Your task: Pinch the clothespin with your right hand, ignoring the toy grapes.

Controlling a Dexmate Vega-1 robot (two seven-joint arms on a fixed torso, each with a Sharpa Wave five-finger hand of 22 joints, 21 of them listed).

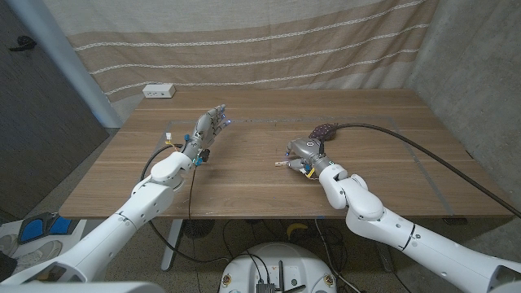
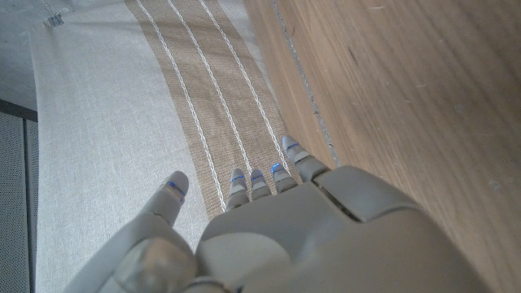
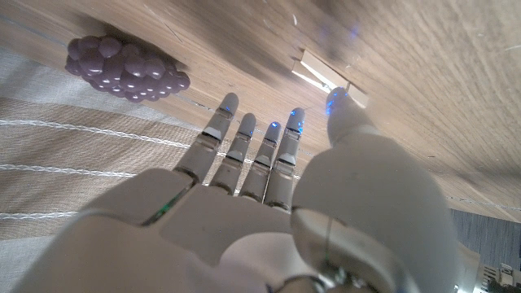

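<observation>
Wooden table [image 1: 244, 175] runs wide; bare wood lies between the two arms and toward the near edge. A striped cloth backdrop [image 1: 244, 41] hangs close behind the far edge, and a concrete wall [image 1: 480, 65] closes off the robot's right side.

Right hand [image 1: 306, 152] sits near the table's middle, slightly to the robot's right. In the right wrist view its fingers [image 3: 244, 146] are partly bent, thumb held apart, nothing in the grasp. The wooden clothespin [image 3: 326, 75] lies on the wood just beyond the thumb tip; whether they touch I cannot tell, as the view is blurred there. In the head view the clothespin [image 1: 282, 164] pokes out just beside the hand, toward the robot's left.

Toy grapes [image 1: 324, 131], a purple cluster, lie just behind the right hand toward the far edge, close enough to crowd a reach that way. A black cable [image 1: 407, 142] runs from near the grapes across the table to the right edge.

Left hand [image 1: 207, 129] is raised over the left part of the table, fingers extended and apart, holding nothing. A white box [image 1: 159, 91] rests at the far left corner, well apart from both hands.
</observation>
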